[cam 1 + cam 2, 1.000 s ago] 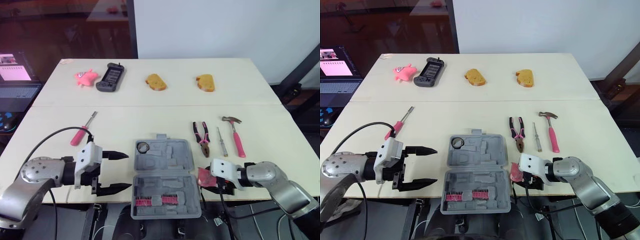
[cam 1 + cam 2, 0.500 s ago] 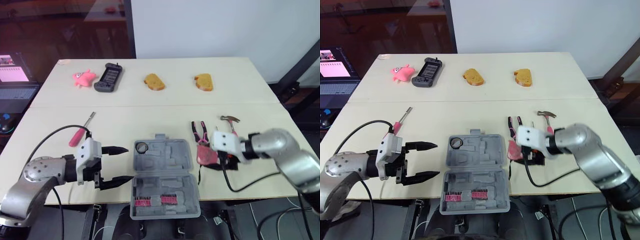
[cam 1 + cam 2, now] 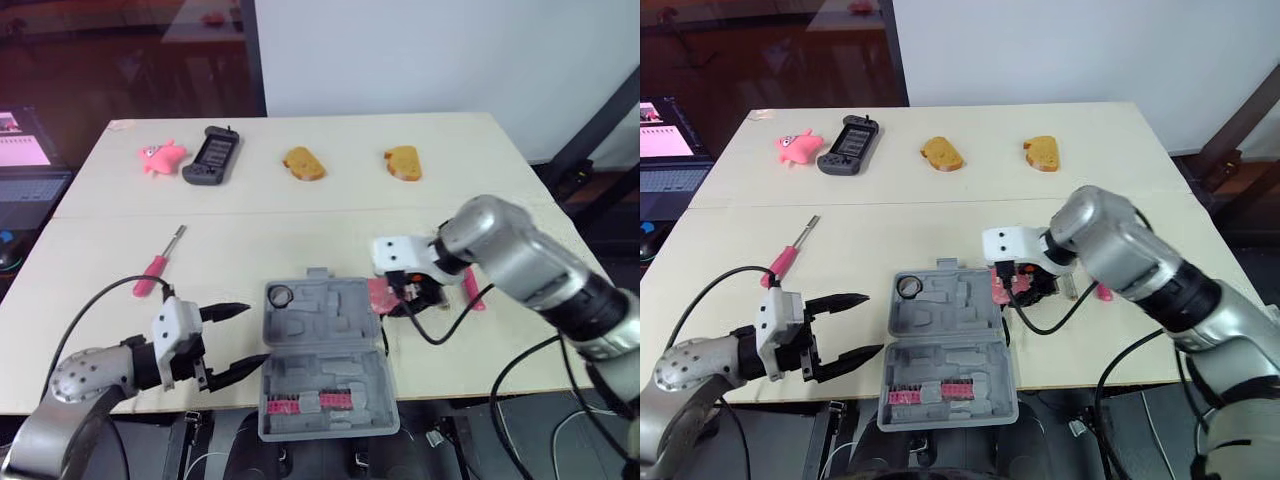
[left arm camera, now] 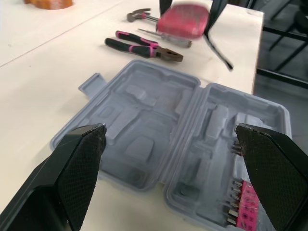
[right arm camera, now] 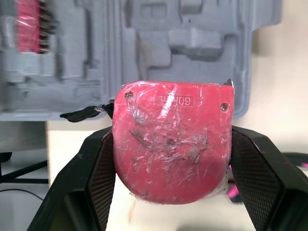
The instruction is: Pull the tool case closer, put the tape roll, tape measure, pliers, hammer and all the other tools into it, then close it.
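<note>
The grey tool case [image 3: 325,355] lies open near the table's front edge, with a black tape roll [image 3: 283,295] in one recess and a pink bit set [image 3: 308,402] in its front half. My right gripper [image 3: 388,297] is shut on the pink tape measure [image 5: 173,142] and holds it above the case's right rim. My left gripper [image 3: 235,342] stands open just left of the case. The pliers [image 4: 144,46], a small screwdriver [image 4: 163,36] and the hammer [image 4: 139,15] lie right of the case, partly hidden by my right arm. A pink-handled screwdriver [image 3: 160,262] lies to the left.
At the back of the table are a pink toy pig [image 3: 160,157], a black game controller [image 3: 208,155] and two pieces of bread [image 3: 303,163] [image 3: 403,162]. A laptop [image 3: 20,150] sits off the table's left side.
My right gripper has carried the tape measure up from the table's front right edge and leftward to the case's right rim. The left gripper stays open beside the case.
</note>
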Controlling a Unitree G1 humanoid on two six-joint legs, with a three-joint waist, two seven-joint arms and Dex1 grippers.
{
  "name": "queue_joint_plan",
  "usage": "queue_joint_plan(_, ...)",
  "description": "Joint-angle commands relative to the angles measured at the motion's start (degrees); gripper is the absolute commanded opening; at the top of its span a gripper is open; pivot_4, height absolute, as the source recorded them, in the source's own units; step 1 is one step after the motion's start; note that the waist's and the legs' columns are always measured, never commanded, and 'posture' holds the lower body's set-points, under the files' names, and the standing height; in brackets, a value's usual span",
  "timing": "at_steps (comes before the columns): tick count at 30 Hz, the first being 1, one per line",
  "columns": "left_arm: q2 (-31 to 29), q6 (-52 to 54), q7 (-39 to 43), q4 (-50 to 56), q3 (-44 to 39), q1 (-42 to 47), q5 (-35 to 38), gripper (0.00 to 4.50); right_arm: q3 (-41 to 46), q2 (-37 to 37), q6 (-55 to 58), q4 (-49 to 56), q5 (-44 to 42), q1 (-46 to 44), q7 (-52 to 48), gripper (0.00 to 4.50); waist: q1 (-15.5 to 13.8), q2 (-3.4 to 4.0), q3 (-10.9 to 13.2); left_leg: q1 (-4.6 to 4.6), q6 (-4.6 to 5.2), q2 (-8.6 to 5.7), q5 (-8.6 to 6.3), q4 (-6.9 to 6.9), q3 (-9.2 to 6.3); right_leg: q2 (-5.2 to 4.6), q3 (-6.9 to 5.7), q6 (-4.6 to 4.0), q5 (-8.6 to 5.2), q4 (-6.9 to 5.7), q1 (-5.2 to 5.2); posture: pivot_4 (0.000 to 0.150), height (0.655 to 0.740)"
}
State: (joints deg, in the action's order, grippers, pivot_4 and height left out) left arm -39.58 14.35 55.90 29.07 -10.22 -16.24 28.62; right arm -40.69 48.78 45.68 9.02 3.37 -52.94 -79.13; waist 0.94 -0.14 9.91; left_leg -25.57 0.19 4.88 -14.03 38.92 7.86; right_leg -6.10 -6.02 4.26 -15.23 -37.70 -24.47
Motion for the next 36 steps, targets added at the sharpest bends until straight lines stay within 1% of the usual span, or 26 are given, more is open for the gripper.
queue_joint_plan(1,0.5,-1.6,-1.5,3.3,-1.9,-2.4,-0.2,4.50,-1.7,-2.6,-1.5,-5.1,4.9,-3.2,1.9,2.91,-0.1,0.00,0.0,0.00,-0.02,-0.01,0.01,0.01,0.02,-0.02,0.00,0.00,0.00,-0.09,-0.04,0.150,0.7188)
queue_joint_plan(5,0.8,-1.7,-2.9,4.7,-2.0,-4.0,-0.6,4.50,-3.5,-8.0,-3.2,-10.3,7.2,-3.2,3.3,2.91,-0.1,0.00,0.0,0.03,-0.06,0.00,0.03,0.02,0.00,-0.01,0.00,-0.02,-0.01,-0.25,-0.09,0.150,0.7188)
queue_joint_plan(9,0.6,-1.6,-3.5,5.3,-2.3,-4.7,-0.6,4.50,-4.1,-11.4,-5.4,-14.1,9.2,-3.0,4.5,2.91,-0.1,0.01,0.0,0.01,-0.07,0.00,0.04,0.03,0.01,-0.01,-0.01,-0.01,-0.01,-0.29,-0.10,0.150,0.7188)
queue_joint_plan(15,0.3,-1.6,-4.0,5.6,-2.1,-5.1,-0.8,4.50,-4.5,-14.8,-7.2,-17.0,10.9,-2.0,5.0,2.91,-0.1,0.01,0.0,0.02,-0.08,0.00,0.05,0.03,0.02,-0.01,-0.01,0.00,-0.01,-0.32,-0.11,0.150,0.7188)
queue_joint_plan(24,-0.2,-1.4,-3.6,6.0,-0.5,-4.9,-1.5,4.50,-4.3,-19.0,-11.5,-22.5,13.6,-1.3,7.5,2.91,0.0,0.01,0.0,0.02,-0.10,0.00,0.05,0.02,0.04,0.00,-0.01,0.00,-0.01,-0.33,-0.11,0.150,0.7188)
queue_joint_plan(36,-0.2,-1.1,-3.2,5.5,-0.1,-4.1,-1.9,4.50,-2.7,-20.2,-13.7,-22.9,14.9,1.1,8.5,2.91,0.1,-0.02,0.0,0.08,-0.13,0.01,0.07,0.02,0.03,0.02,-0.01,0.00,-0.01,-0.35,-0.08,0.150,0.7188)
